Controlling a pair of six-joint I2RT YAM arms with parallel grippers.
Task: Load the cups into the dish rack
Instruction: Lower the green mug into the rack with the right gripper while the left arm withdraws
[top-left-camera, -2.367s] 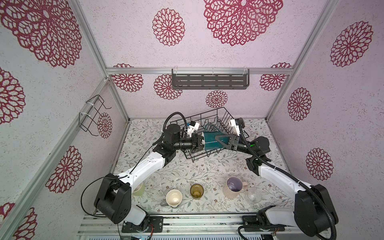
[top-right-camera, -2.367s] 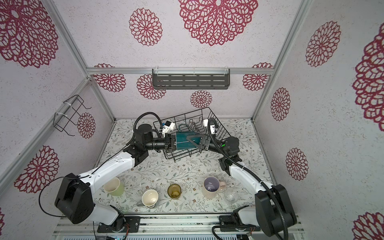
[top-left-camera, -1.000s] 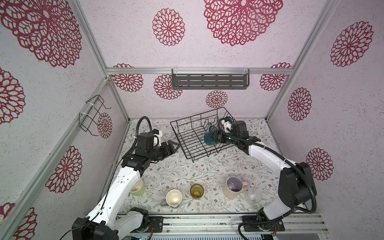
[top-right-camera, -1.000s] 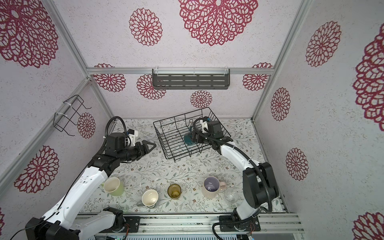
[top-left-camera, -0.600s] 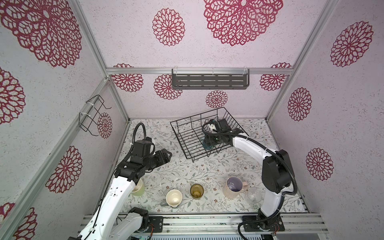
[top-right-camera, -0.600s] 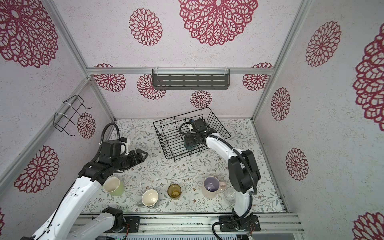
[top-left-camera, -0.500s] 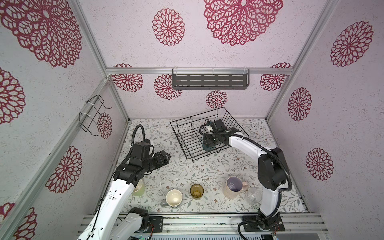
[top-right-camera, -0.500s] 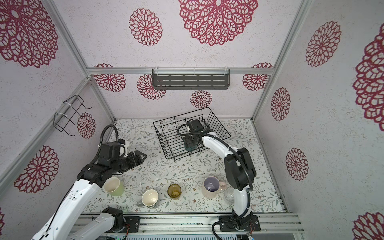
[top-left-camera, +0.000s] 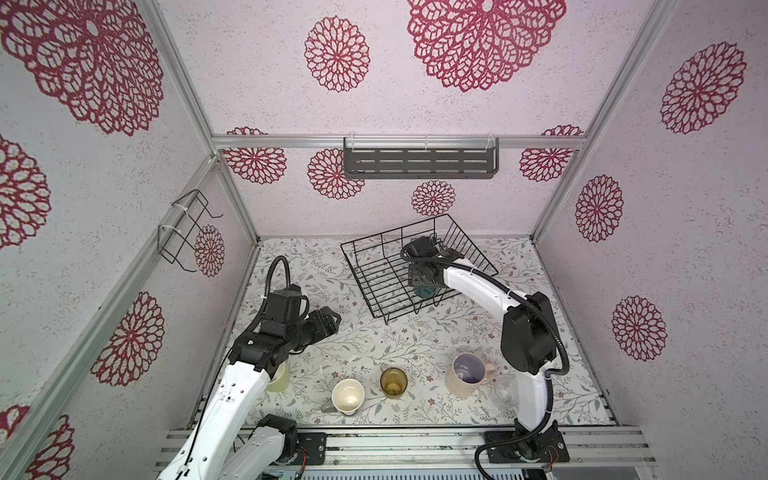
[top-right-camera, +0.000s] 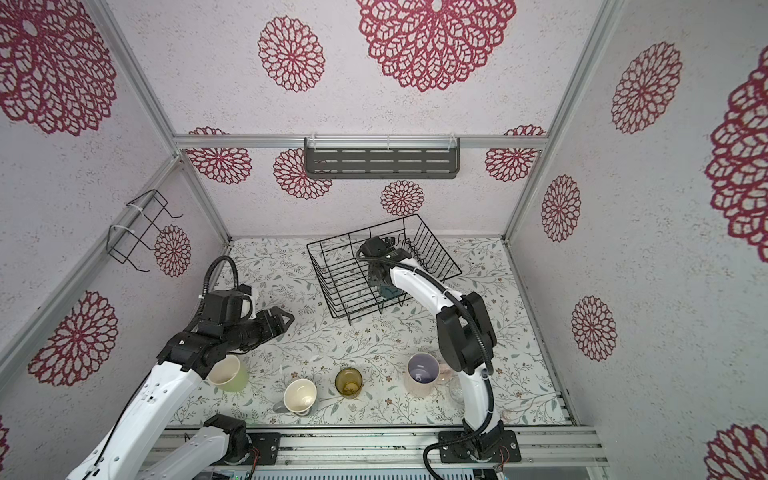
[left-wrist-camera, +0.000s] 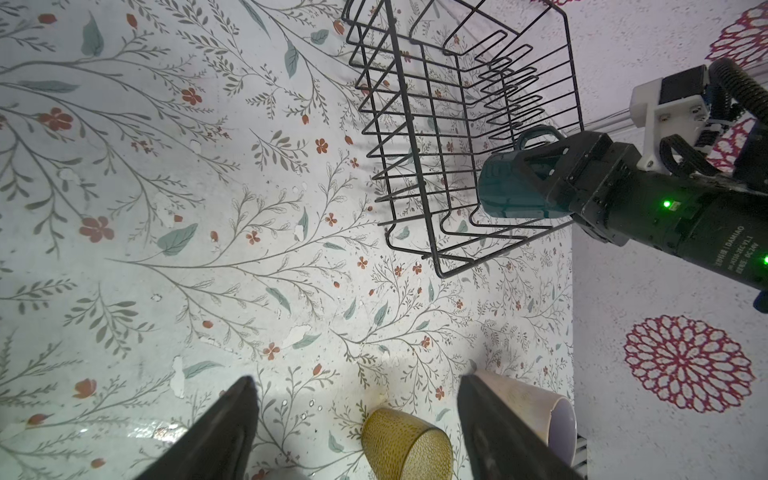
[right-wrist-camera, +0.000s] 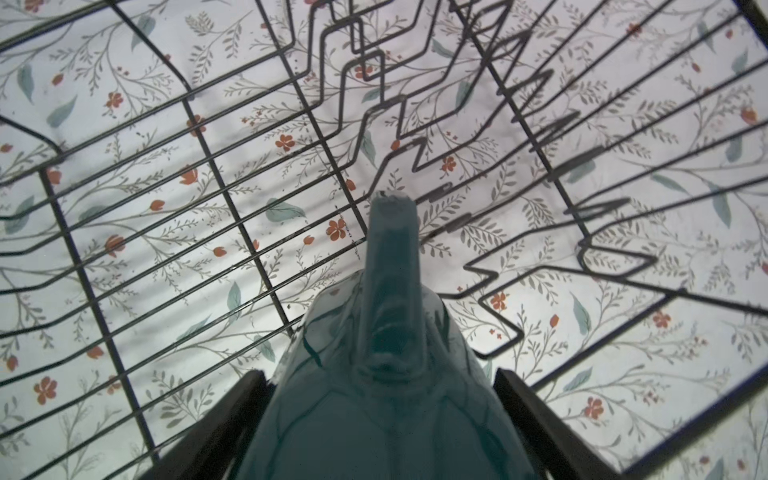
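Note:
The dish rack (top-left-camera: 374, 282) (top-right-camera: 340, 282) is a black wire basket at the back middle of the table. My right gripper (top-left-camera: 423, 284) (right-wrist-camera: 378, 380) reaches down into it, shut on the dark teal mug (top-left-camera: 424, 293) (top-right-camera: 388, 293) (left-wrist-camera: 511, 191) (right-wrist-camera: 390, 332), handle pointing away from the wrist. My left gripper (top-left-camera: 332, 322) (top-right-camera: 286, 320) (left-wrist-camera: 357, 379) hangs open and empty over the left of the table. Along the front stand a yellow-green mug (top-left-camera: 278, 376), a grey mug (top-left-camera: 348, 397), an amber tumbler (top-left-camera: 393, 381) (left-wrist-camera: 405, 444), a pink mug (top-left-camera: 467, 374) and a clear glass (top-left-camera: 503, 392), half behind the right arm.
A grey slotted shelf (top-left-camera: 419, 162) hangs on the back wall and a small wire holder (top-left-camera: 185, 232) on the left wall. The right arm's upright link (top-left-camera: 525, 332) stands just right of the pink mug and glass. The left arm's forearm and wrist cover part of the yellow-green mug.
My left gripper let go of the teal mug and drew back left and toward the front. My right gripper carried the mug down into the rack; little has moved in the last half second.

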